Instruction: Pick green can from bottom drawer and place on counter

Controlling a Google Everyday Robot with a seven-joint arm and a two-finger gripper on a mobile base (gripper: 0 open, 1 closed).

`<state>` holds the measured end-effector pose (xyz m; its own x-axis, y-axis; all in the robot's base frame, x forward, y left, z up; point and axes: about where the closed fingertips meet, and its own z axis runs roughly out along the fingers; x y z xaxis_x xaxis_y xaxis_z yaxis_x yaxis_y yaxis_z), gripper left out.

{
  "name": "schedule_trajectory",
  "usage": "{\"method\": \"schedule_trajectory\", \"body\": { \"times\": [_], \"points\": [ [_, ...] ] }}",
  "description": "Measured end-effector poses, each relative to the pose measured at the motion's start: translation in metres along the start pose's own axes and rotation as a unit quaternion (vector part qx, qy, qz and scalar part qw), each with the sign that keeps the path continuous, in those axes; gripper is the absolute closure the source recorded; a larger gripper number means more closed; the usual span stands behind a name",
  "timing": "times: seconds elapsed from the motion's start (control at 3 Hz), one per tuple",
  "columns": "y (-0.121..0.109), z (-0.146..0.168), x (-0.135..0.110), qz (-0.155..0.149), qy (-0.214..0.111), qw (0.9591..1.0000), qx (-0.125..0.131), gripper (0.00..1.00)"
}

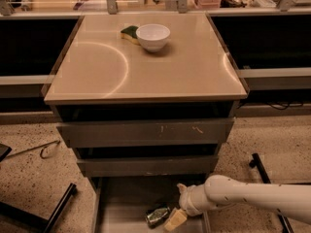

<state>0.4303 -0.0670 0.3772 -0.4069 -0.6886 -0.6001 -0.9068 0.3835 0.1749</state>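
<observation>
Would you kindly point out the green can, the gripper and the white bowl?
green can [157, 215]: camera view, its dented side.
gripper [174, 220]: camera view, its tip, in the bottom drawer [124, 203] beside the can.
white bowl [153, 37]: camera view, outer wall.

— What's on my feed besides the job?
— I see a white bowl [153, 36] with a green-and-yellow sponge [129, 32] just beside it, and below them two scratched grey drawer fronts [146, 132].
— And lower down?
— A speckled floor [29, 183] with a looped cable [46, 150] on the left. The gripper [174, 219] is low, beneath those fronts.
</observation>
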Motion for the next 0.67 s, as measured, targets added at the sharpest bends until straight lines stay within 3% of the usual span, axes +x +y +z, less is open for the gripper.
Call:
{"method": "schedule_trajectory", "body": {
  "times": [0.33, 0.67],
  "points": [
    [-0.0074, 0.0372, 0.013, 0.017, -0.017, 0.9996, 0.014, 0.0],
    [-0.0074, 0.0372, 0.013, 0.017, -0.017, 0.9996, 0.014, 0.0]
  ]
}}
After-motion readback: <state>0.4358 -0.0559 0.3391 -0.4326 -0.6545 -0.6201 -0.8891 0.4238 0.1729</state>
